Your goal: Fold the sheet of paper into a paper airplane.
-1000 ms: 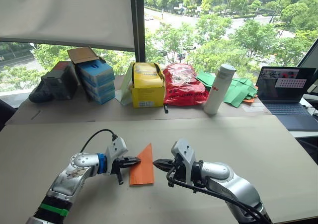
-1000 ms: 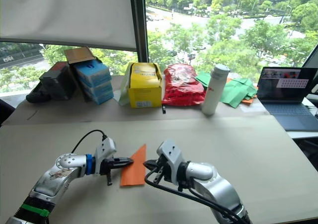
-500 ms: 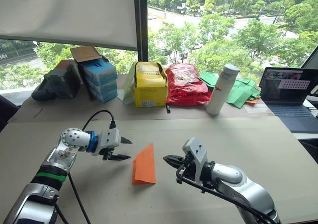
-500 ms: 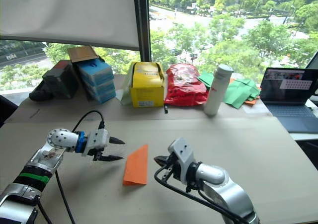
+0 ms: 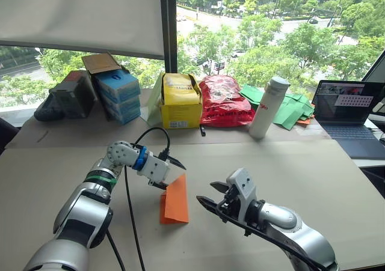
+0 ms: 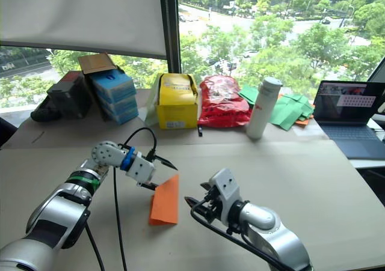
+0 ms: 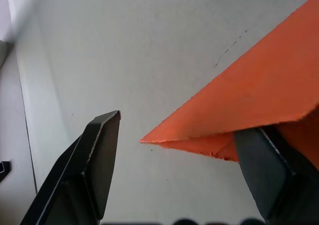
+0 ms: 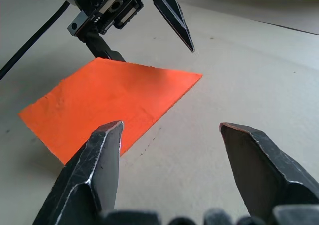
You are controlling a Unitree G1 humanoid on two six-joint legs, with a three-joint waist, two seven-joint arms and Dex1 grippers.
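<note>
Orange and folded flat, the sheet of paper (image 5: 174, 199) lies on the beige table (image 5: 313, 175) as a long pointed shape, its narrow tip toward the window. How many layers it holds is hard to tell from above; the left wrist view shows at least two, one edge lifted slightly off the other (image 7: 239, 120).

One orange sheet, two grippers. The left gripper (image 5: 171, 173) sits at the paper's upper left edge, near the tip, with its fingers spread wide and nothing clamped. One finger (image 7: 97, 160) stands clear on the bare table, and the other (image 7: 264, 165) is partly cut off and lies against the paper, so its tip is hard to make out. The right gripper (image 5: 210, 195) hovers just right of the sheet, near but apart, its two fingers parted and empty, pointing at the paper's long right edge.

Along the far ledge I count one yellow box (image 5: 178, 101), one red bag (image 5: 223, 101), one white bottle (image 5: 266, 107), a stack of blue boxes (image 5: 118, 96), and a pile of green paper sheets (image 5: 283, 106) partly hidden behind the bottle. One open laptop (image 5: 345, 112) sits at the right, its edge cut off
</note>
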